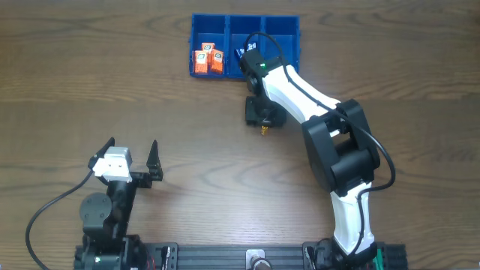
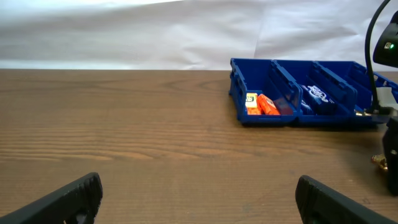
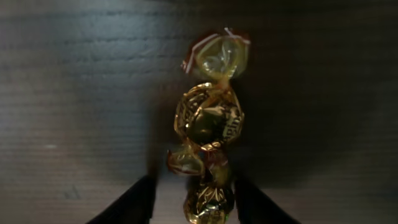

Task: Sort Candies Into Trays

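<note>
Right wrist view has the right gripper [image 3: 196, 186] low over the wooden table [image 3: 74, 93], fingers narrowly parted astride gold-wrapped candies [image 3: 208, 121], probably to pinch one for the blue tray [image 1: 193, 45] nearby, while the left gripper [image 1: 133, 146] waits wide open, well apart.

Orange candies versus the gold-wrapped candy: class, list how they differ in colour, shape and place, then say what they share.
Colour: the orange candies are bright orange; the gold-wrapped candy is shiny gold.
Shape: the orange candies are boxy packets; the gold-wrapped candy is round with twisted ends.
Place: the orange candies lie in an end compartment of the blue tray; the gold-wrapped candy is outside it, over the wooden table.
Both are wrapped.
</note>
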Action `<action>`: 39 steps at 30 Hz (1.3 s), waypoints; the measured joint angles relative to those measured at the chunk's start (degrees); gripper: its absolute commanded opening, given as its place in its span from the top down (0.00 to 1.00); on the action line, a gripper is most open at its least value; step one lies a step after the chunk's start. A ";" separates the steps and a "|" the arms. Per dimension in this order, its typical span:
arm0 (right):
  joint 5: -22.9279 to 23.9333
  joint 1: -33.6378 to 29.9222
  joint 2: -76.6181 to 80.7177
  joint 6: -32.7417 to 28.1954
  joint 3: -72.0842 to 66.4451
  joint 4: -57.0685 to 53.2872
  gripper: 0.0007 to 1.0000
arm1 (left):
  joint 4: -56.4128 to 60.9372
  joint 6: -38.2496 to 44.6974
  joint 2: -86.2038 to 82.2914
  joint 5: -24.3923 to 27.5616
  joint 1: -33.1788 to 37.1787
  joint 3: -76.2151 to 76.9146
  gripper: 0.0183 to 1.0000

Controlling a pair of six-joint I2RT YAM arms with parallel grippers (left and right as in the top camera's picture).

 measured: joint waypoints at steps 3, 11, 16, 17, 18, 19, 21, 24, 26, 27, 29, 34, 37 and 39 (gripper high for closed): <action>-0.02 0.00 0.00 0.09 -0.15 -0.22 0.64 | 0.00 0.00 0.00 0.00 0.00 0.00 0.00; 0.00 0.00 0.00 0.07 -0.20 -1.22 0.81 | 0.00 0.00 0.00 0.00 0.00 0.00 0.00; 0.00 0.00 -0.04 0.07 -0.20 -1.31 0.93 | 0.00 0.00 0.00 0.00 0.00 0.00 0.00; 0.00 0.00 -0.04 0.04 -0.20 -1.31 0.96 | 0.00 0.00 0.00 0.00 0.00 0.00 0.00; 0.00 0.00 -0.04 0.07 -0.20 -1.33 0.96 | 0.00 0.00 0.00 0.00 0.00 0.00 0.00; 0.00 0.00 -0.04 0.07 -0.20 -1.36 0.96 | 0.00 0.00 0.00 0.00 0.00 0.00 0.00; 0.00 0.00 -0.04 0.07 -0.20 -1.40 0.96 | 0.00 0.00 0.00 0.00 0.00 0.00 0.00; 0.00 0.00 -0.17 0.07 -0.22 -2.69 0.96 | -0.02 0.00 0.00 0.00 0.00 0.00 0.00; 0.15 0.00 -1.07 0.04 -0.33 -4.72 0.96 | 0.00 0.00 0.00 0.00 0.00 0.00 0.00; 0.46 0.00 -2.23 0.04 -0.57 -5.70 0.96 | 0.00 0.00 0.00 0.00 0.00 0.00 0.00; 1.64 0.00 -6.56 0.02 -0.79 -7.80 0.96 | 0.00 0.00 0.00 0.00 0.00 0.00 0.00; 6.95 -0.26 -17.03 -0.52 1.42 -7.69 0.96 | 0.00 0.00 0.00 0.00 0.00 0.00 0.00; 12.02 -2.23 -17.68 -1.68 5.68 0.66 0.96 | 0.00 0.00 0.00 0.00 0.00 0.00 0.00; 14.25 -3.98 -17.59 -4.07 6.10 8.90 0.96 | -0.02 0.00 0.00 0.00 0.00 0.00 0.00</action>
